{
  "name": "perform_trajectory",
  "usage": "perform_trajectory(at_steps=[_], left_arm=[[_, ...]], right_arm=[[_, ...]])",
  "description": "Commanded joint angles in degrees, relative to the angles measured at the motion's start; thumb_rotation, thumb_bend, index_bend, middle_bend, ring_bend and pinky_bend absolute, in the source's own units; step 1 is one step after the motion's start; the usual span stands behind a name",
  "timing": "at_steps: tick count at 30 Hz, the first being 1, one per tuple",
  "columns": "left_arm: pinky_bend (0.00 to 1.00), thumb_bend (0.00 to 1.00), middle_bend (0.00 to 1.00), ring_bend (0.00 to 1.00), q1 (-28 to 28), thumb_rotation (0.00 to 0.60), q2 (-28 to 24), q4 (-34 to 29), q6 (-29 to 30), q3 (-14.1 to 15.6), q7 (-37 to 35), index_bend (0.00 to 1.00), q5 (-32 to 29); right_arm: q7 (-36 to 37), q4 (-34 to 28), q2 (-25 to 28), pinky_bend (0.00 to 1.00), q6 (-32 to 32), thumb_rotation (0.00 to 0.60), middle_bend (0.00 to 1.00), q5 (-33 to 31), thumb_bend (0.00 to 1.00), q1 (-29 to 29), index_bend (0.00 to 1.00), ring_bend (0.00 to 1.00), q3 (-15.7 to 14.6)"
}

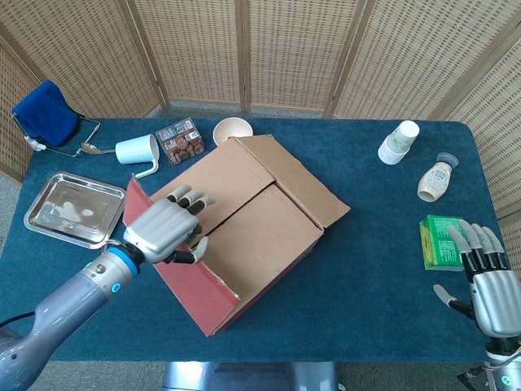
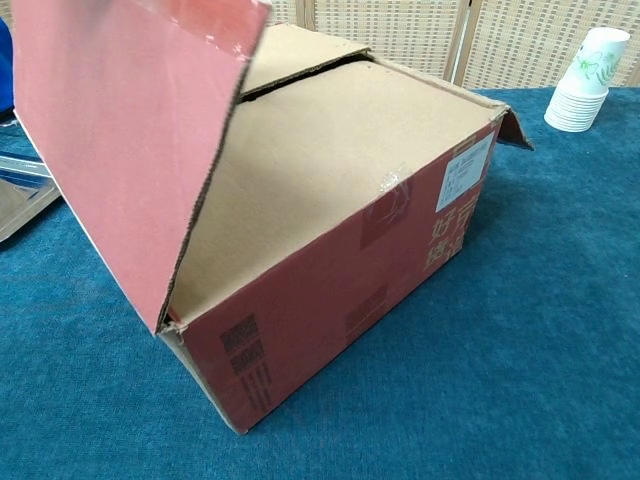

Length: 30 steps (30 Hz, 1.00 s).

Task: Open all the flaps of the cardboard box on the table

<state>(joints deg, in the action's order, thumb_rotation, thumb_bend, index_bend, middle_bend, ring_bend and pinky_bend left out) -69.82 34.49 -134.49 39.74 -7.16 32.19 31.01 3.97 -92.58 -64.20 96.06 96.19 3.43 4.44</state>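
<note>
The cardboard box [image 1: 260, 236] sits skewed in the middle of the table, red outside and brown inside. Its left outer flap [image 1: 135, 198] stands nearly upright; the chest view shows that flap's [image 2: 120, 130] red face filling the left. My left hand [image 1: 167, 230] lies over the flap's top edge, with its fingers [image 1: 189, 199] hooked onto the inner side and the thumb sticking out. The right outer flap [image 1: 297, 179] hangs folded outward. Both brown inner flaps [image 2: 330, 130] lie flat and closed. My right hand [image 1: 487, 281] hovers open at the table's right front corner, far from the box.
A steel tray [image 1: 75, 208] lies left of the box. Behind it stand a white mug [image 1: 137, 151], a small printed carton [image 1: 179, 138] and a bowl [image 1: 232, 130]. Paper cups [image 1: 399, 140], a bottle [image 1: 435, 179] and a green box [image 1: 440, 242] are at the right.
</note>
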Motion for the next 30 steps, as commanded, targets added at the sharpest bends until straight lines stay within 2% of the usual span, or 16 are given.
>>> perform_trajectory(at_steps=[1, 9, 13, 16, 26, 30], left_arm=[[0.00, 0.00, 0.10, 0.00, 3.0, 0.134, -3.1, -0.5, -3.1, -1.2, -5.3, 0.70, 3.8], [0.00, 0.00, 0.11, 0.00, 10.6, 0.137, -10.3, -0.5, -9.5, -5.7, -19.1, 0.70, 14.2], [0.00, 0.00, 0.11, 0.00, 14.1, 0.138, -12.7, -0.5, -11.5, -7.2, -24.6, 0.70, 18.7], [0.00, 0.00, 0.11, 0.00, 18.1, 0.138, -14.8, -0.5, -11.8, -8.5, -29.3, 0.70, 24.8], [0.00, 0.00, 0.12, 0.00, 25.0, 0.140, -16.9, -0.2, -12.4, -10.0, -39.7, 0.70, 36.7], [0.00, 0.00, 0.12, 0.00, 27.6, 0.136, -17.2, 0.4, -13.7, -9.6, -43.2, 0.70, 42.2]], right_arm=[[-0.1, 0.0, -0.1, 0.00, 0.0, 0.600, 0.00, 0.1, 0.07, 0.0, 0.00, 0.00, -0.1], [-0.2, -0.1, -0.1, 0.00, -0.2, 0.600, 0.00, -0.1, 0.07, 0.1, 0.00, 0.00, 0.0], [-0.3, -0.1, -0.1, 0.00, -0.2, 0.600, 0.00, -0.1, 0.07, 0.1, 0.00, 0.00, 0.0], [-0.7, -0.2, -0.2, 0.00, -0.5, 0.600, 0.00, 0.2, 0.07, 0.2, 0.00, 0.00, -0.1], [-1.3, -0.3, -0.5, 0.00, -0.5, 0.600, 0.00, 0.2, 0.07, 0.3, 0.00, 0.00, -0.1], [-1.2, -0.3, -0.4, 0.00, -0.5, 0.600, 0.00, 0.1, 0.07, 0.4, 0.00, 0.00, 0.0]])
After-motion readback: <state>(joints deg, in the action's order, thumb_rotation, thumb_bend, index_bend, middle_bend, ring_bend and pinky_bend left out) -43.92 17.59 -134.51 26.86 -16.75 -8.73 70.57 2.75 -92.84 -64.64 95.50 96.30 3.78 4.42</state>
